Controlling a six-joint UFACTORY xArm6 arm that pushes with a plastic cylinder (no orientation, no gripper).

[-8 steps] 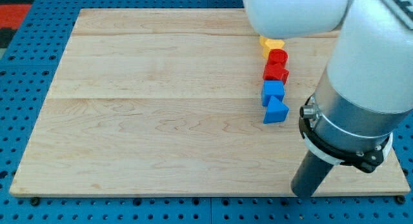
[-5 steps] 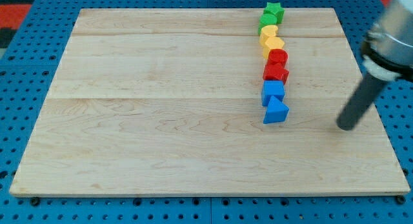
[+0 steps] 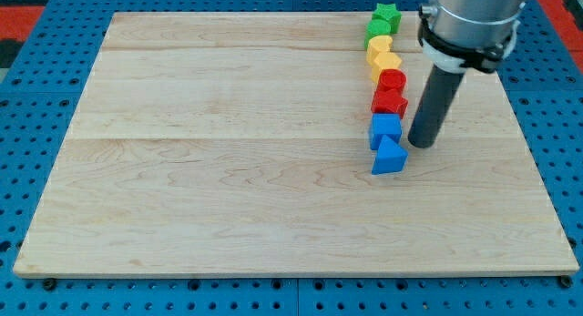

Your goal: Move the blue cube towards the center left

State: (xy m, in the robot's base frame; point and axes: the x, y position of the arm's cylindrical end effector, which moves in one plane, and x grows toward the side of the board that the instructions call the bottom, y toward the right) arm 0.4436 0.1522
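Note:
The blue cube [image 3: 384, 128] sits on the wooden board [image 3: 228, 152] at the view's right of centre, in a column of blocks. A blue triangular block [image 3: 390, 158] touches it just below. A red block [image 3: 389, 103] touches it just above. My tip [image 3: 420, 144] rests on the board just to the right of the blue cube, close to it with a small gap showing, and level with the seam between the cube and the triangular block.
Above the red block the column goes on upward: another red block [image 3: 393, 81], two yellow blocks [image 3: 385, 63] [image 3: 378, 45], a green block [image 3: 377, 28] and a green star [image 3: 387, 15]. The arm's grey body [image 3: 469, 20] hangs over the board's top right.
My tip has moved from the board's lower right up and to the left, ending close beside the blue cube's right side. The blocks have not moved.

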